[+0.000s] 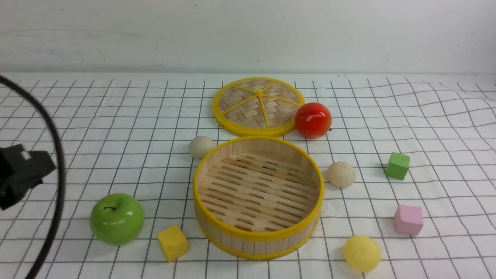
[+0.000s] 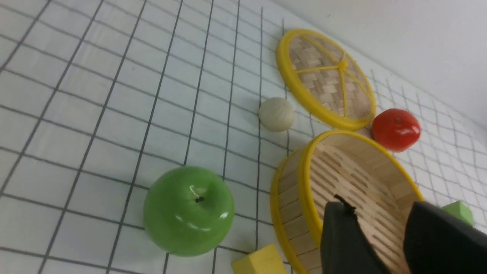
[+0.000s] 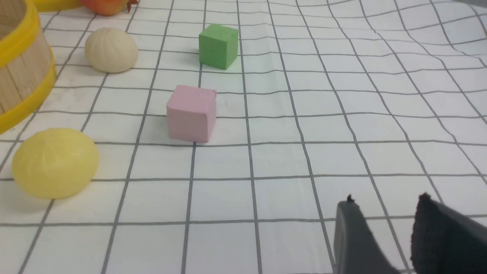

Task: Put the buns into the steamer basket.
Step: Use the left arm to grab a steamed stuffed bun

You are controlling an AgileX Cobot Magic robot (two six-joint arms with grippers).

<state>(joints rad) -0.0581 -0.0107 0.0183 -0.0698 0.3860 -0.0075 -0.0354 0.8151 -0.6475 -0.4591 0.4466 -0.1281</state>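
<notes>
The steamer basket (image 1: 267, 147) stands empty mid-table, also in the left wrist view (image 2: 289, 198). One off-white bun (image 1: 201, 147) lies at its far left, another (image 1: 341, 174) to its right, and a pale yellow bun (image 1: 362, 253) sits near the front right. My left gripper (image 2: 380, 207) is open and empty, off to the basket's left; only a black part of it (image 1: 21, 172) shows at the front view's left edge. My right gripper (image 3: 386, 201) is open and empty over bare cloth, right of the yellow bun (image 3: 55, 163). It is out of the front view.
The flat woven lid (image 1: 259, 106) lies behind the basket with a red fruit (image 1: 313, 119) beside it. A green apple (image 1: 117, 218) and yellow cube (image 1: 173, 242) sit front left. Green cube (image 1: 397, 166) and pink cube (image 1: 408, 219) sit right. A black cable (image 1: 58, 186) arcs at the left.
</notes>
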